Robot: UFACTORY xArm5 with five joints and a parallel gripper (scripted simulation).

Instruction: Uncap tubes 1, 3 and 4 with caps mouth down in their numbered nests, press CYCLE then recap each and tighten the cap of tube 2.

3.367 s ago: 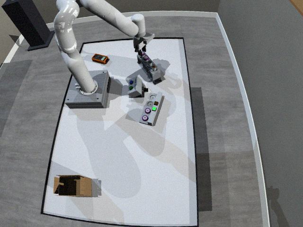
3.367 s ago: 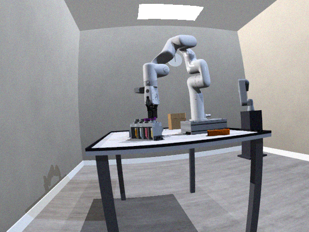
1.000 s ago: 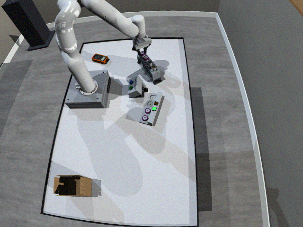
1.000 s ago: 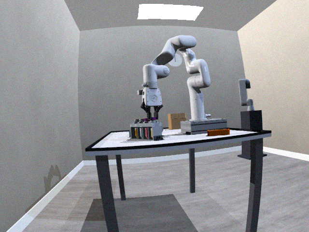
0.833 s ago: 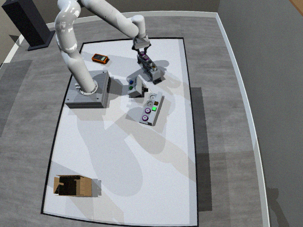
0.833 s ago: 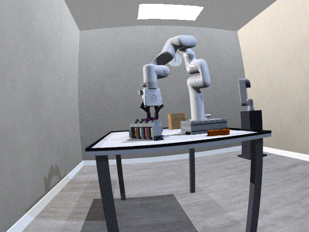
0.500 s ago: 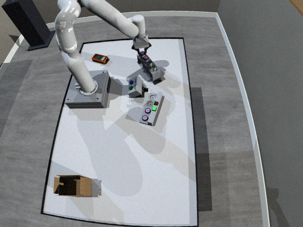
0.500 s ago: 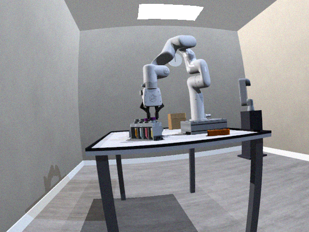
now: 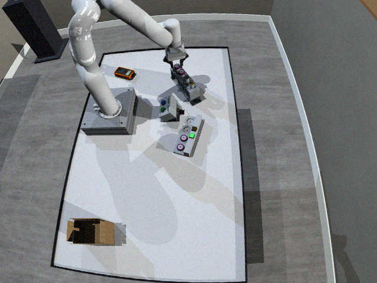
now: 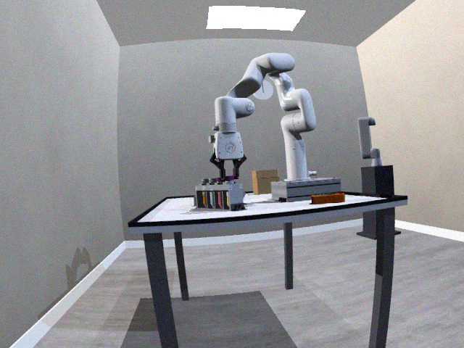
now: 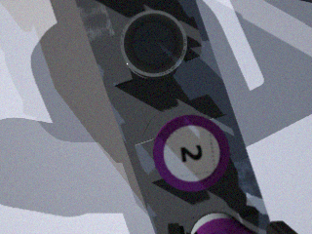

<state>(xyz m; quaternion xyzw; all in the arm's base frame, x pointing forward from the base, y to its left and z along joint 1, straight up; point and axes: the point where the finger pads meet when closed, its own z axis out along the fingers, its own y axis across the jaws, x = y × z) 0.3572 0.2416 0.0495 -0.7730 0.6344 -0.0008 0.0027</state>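
Gripper slack around cap 1, wrist straight down over the tube row

Arm [image 9: 88,63] links rise from the grey base block [image 9: 91,129], fold at a high elbow and reach out over the white mat, the last link pointing vertically down. The gripper [image 9: 175,62] hangs over the end of the decapping station [image 9: 193,92] farthest from the cap tray. Its dark fingers [image 10: 222,172] straddle the purple cap of tube 1 [image 9: 177,66], which sits on its tube. The pincer stands at a middling width, loosely either side of that cap and not clamping it.

In the wrist view the cap marked 2 [image 11: 191,152] is on its tube. Past it is the open mouth of tube 3 [image 11: 153,44], and the rim of cap 1 shows at the bottom edge.

On the cap tray [image 9: 197,130], two purple caps lie in the two nests nearest the tray's far end [image 9: 183,138] [image 9: 180,147], and the other two nests hold nothing. The green lamp [image 9: 191,135] is lit. The key housing [image 9: 170,113] with its blue key [image 9: 163,102] and green key [image 9: 162,108] stands between the base block and the tray.
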